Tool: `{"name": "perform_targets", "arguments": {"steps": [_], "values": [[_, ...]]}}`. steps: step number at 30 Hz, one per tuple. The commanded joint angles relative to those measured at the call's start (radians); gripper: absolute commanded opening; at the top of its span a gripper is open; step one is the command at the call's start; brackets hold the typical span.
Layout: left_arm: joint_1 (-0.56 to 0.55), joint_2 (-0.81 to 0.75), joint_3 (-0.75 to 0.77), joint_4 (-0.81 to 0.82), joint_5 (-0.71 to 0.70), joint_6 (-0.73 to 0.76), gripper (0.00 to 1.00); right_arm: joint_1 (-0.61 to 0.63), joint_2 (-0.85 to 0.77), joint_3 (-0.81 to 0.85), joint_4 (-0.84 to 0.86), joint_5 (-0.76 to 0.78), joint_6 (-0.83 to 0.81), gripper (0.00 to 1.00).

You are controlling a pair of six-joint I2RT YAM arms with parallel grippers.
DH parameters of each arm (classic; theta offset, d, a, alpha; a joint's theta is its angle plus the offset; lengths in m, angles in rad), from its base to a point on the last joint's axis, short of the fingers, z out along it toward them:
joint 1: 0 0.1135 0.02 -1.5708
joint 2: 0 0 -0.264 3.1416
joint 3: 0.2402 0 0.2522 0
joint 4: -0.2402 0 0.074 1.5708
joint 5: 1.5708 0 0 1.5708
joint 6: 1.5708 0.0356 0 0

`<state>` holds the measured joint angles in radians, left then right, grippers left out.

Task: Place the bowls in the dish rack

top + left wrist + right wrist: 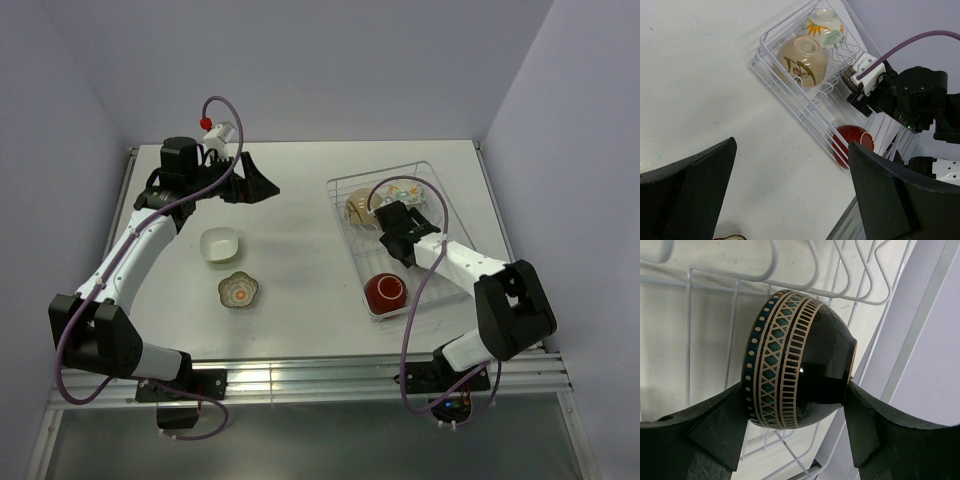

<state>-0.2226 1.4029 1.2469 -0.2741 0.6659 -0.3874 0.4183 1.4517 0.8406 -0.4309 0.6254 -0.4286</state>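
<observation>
Positions are given on a clock face laid over the top view of the table [300,330], with 12 o'clock at the far wall.

1. Dish rack [436,196]: it lies at 3 o'clock, set at an angle, with its long axis running from 11 to 5 o'clock.
2. Right gripper [795,395]: it is inside the rack near the middle. The jaws clasp the dark bowl [805,365], which is turned on its side. One finger bears on the banded rim and the other on the foot. White rack wires run directly behind the bowl. Whether it touches them cannot be told.
3. Rack contents: the red bowl [386,291] lies upside down at the 5 o'clock end. The pale yellow bowl [802,60] and the cream flowered bowl [825,25] sit side by side at the 12 o'clock end, both tipped over.
4. Left gripper [262,186]: it hovers at 10 o'clock, above the table. Its jaws are spread wide and grip nothing.
5. Bowls outside the rack: the white squarish bowl [220,243] rests upright at 9 o'clock. The flower-shaped bowl [239,290] rests upright at 8 o'clock, near it but not touching.
</observation>
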Motion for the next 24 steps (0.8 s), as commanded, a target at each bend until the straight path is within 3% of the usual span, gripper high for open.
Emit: {"name": "perform_targets", "arguments": {"steps": [1, 24], "values": [[0.006, -0.024, 0.016, 0.038, 0.018, -0.002, 0.99, 0.011, 0.012, -0.009, 0.055, 0.080, -0.010, 0.10], [0.011, -0.019, 0.022, 0.039, 0.009, 0.012, 0.99, 0.042, 0.010, -0.052, 0.115, 0.211, -0.047, 0.06]]}}
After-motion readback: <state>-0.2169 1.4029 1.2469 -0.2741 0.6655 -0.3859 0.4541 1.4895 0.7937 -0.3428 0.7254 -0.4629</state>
